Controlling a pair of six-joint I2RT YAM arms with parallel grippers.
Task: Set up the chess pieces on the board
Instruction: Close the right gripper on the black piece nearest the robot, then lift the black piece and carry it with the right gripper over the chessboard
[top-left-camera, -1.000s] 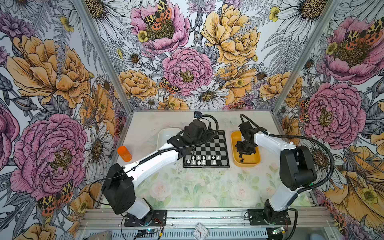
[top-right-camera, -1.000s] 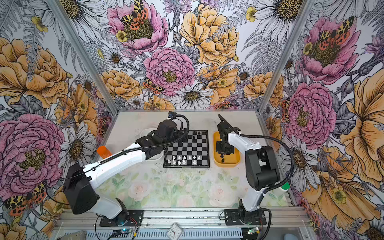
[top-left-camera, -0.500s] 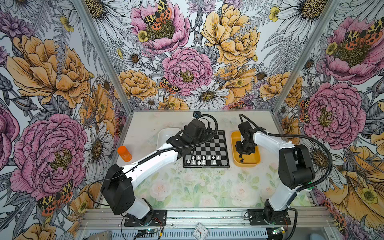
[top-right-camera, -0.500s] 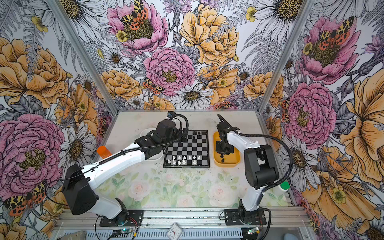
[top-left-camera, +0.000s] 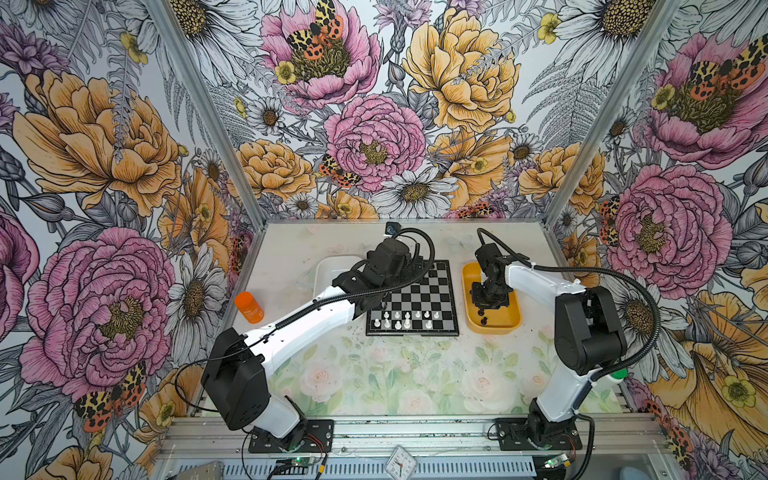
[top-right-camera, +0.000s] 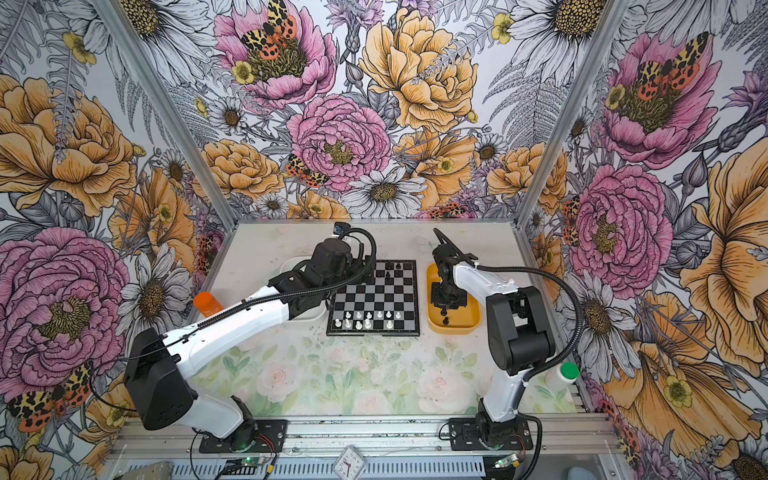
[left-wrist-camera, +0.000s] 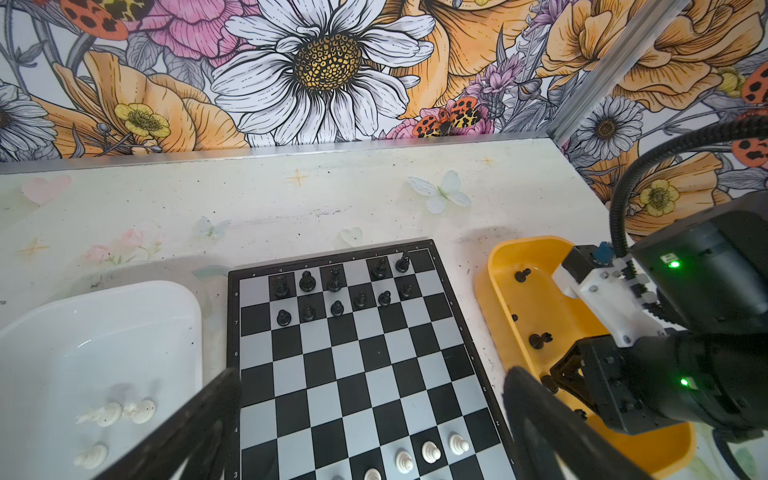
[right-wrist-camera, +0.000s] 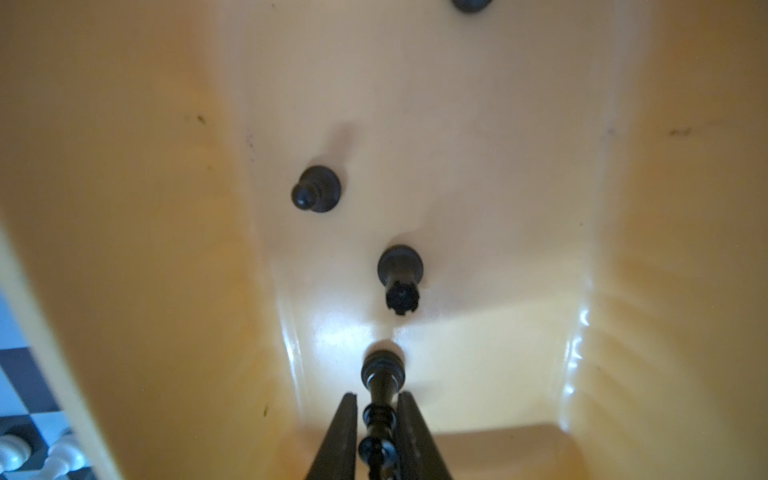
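The step in hand was, in my judgement, the pickup of one more black chessman. The right end effector (right-wrist-camera: 377, 399) was low inside the yellow tray (top-left-camera: 505, 322), which stood just to the right of the board (top-left-camera: 428, 295). Its two jaws were close on both sides of a tall black piece (right-wrist-camera: 381, 370), with almost no gap. Whether they pressed it I could not tell. A black pawn (right-wrist-camera: 316, 191) and a black rook (right-wrist-camera: 399, 278) were loose in the same tray. The left end effector (left-wrist-camera: 372, 374) hovered above the board with jaws wide apart and nothing between them.

On the board, black pieces (left-wrist-camera: 332, 286) filled most of the two far rows. White pieces (top-left-camera: 398, 322) stood on the near rows, with gaps. A few loose white pieces (left-wrist-camera: 120, 411) lay in the white tray (left-wrist-camera: 104, 332), left of the board. So the task looked more than half done.

The next move would probably call for a firm squeeze and a straight lift clear of the tray wall. Then a careful lowering onto a free far square, without touching the neighbours.

The desk (top-left-camera: 374, 374) was pale, with faint printed roses and leaves. An orange bottle (top-left-camera: 248, 306) stood at its left edge. The walls (top-left-camera: 374, 137) around carried large drawn flowers in pink and yellow.
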